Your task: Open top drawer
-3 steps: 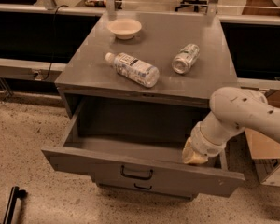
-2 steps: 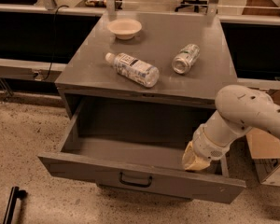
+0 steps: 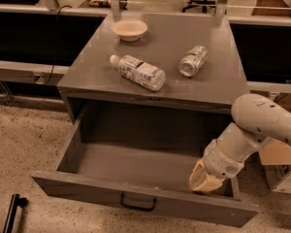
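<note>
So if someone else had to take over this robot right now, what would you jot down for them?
Gripper: down inside the top drawer, at its right front corner, just behind the front panel.
Top drawer: pulled well out of the cabinet, its black handle facing the camera.
Cabinet top: a bowl, a plastic bottle and a can; the last two lie on their sides.
Done: the drawer looks open.
Left: probably only lifting the arm clear of the drawer.
</note>
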Action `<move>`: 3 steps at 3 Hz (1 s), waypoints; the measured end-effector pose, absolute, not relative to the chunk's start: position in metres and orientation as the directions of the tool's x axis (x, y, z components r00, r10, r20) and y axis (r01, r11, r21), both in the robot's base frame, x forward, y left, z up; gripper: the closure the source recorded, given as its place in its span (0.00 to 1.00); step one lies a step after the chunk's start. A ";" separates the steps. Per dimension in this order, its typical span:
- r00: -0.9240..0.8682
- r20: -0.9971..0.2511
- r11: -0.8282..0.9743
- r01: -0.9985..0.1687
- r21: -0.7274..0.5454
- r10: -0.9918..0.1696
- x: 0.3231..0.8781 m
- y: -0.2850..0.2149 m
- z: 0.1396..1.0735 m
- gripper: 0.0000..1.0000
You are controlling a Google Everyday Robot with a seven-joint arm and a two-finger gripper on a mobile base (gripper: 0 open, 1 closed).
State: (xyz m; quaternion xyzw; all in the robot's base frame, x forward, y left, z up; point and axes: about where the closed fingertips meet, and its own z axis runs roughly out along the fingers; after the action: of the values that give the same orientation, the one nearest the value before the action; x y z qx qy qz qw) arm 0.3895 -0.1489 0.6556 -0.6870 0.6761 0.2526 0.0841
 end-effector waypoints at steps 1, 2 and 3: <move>-0.036 -0.496 -0.089 -0.970 0.226 -0.867 0.374 -0.149 0.673 1.00; 0.002 -0.478 -0.063 -0.992 0.112 -0.878 0.381 -0.159 0.702 1.00; 0.012 -0.446 -0.005 -1.000 -0.017 -0.895 0.399 -0.178 0.728 1.00</move>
State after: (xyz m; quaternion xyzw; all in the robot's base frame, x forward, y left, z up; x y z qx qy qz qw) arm 0.3986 -0.1785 0.7283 -0.6914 0.6852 0.1565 0.1674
